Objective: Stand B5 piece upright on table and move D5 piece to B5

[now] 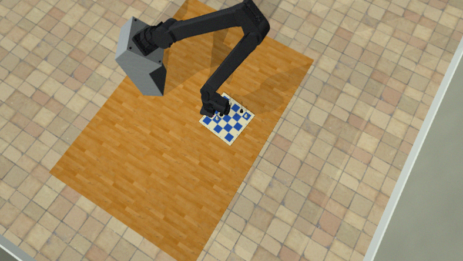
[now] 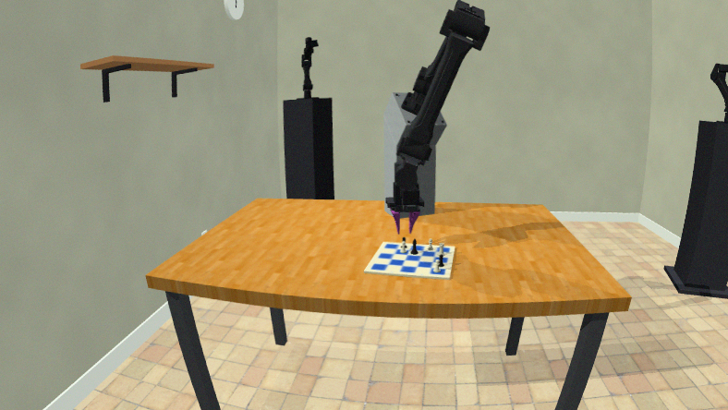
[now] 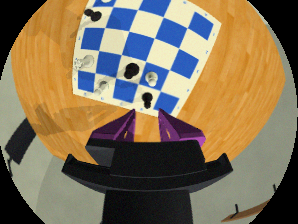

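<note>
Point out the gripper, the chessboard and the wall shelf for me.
gripper (image 2: 404, 225), exterior view, midway between its purple fingertips
chessboard (image 2: 377, 266), exterior view, on a pale square near its left corner
wall shelf (image 2: 147, 63), exterior view, on its wooden top board

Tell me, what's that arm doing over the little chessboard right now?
Gripper part-open, holding nothing, above board's back edge. Pieces untouched; black piece nearly below. Nothing blocking.
</note>
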### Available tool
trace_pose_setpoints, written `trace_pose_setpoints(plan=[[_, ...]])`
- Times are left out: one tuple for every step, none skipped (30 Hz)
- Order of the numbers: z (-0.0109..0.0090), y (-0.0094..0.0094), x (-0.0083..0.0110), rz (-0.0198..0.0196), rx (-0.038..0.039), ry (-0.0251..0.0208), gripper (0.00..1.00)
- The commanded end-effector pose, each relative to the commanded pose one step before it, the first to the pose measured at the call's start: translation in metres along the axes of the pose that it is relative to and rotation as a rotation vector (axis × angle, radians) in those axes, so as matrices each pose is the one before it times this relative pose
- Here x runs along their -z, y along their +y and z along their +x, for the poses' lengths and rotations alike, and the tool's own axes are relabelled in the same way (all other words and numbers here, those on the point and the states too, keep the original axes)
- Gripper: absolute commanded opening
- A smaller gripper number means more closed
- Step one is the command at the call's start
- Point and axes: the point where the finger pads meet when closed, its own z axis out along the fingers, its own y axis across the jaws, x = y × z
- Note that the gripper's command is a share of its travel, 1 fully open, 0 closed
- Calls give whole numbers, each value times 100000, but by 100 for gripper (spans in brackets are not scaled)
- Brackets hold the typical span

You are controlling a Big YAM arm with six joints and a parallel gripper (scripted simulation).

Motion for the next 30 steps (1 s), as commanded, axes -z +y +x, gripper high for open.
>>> trace_pose_setpoints(plan=[[-190, -86, -422, 139, -1139, -720, 33], [11, 55, -42, -78, 74, 64, 33], [-25, 40, -31, -59, 106, -85, 33], [-74, 36, 12, -39, 104, -139, 33], [-189, 32, 74, 14, 171, -361, 33], [-35, 14, 6, -20, 47, -80, 33], [11, 3, -9, -8, -1, 20, 33], [2, 0, -1, -1, 0, 3, 33], [0, 0, 0, 0, 0, 0, 33], [0, 0, 0, 0, 0, 0, 33], [0, 0, 0, 0, 0, 0, 33], [0, 0, 0, 0, 0, 0, 33], [0, 0, 0, 0, 0, 0, 33], [0, 0, 0, 0, 0, 0, 33], [0, 0, 0, 0, 0, 0, 33], [0, 0, 0, 0, 0, 1, 33], [0, 0, 0, 0, 0, 0, 33], [0, 0, 0, 0, 0, 0, 33], [0, 0, 0, 0, 0, 0, 33], [0, 0, 0, 0, 0, 0, 33], [0, 0, 0, 0, 0, 0, 33], [0, 0, 0, 0, 0, 0, 33], [0, 0, 0, 0, 0, 0, 33], [0, 0, 0, 0, 0, 0, 33], [0, 0, 0, 0, 0, 0, 33], [0, 0, 0, 0, 0, 0, 33], [0, 0, 0, 0, 0, 0, 33], [0, 0, 0, 0, 0, 0, 33], [0, 0, 0, 0, 0, 0, 33], [0, 0, 0, 0, 0, 0, 33]])
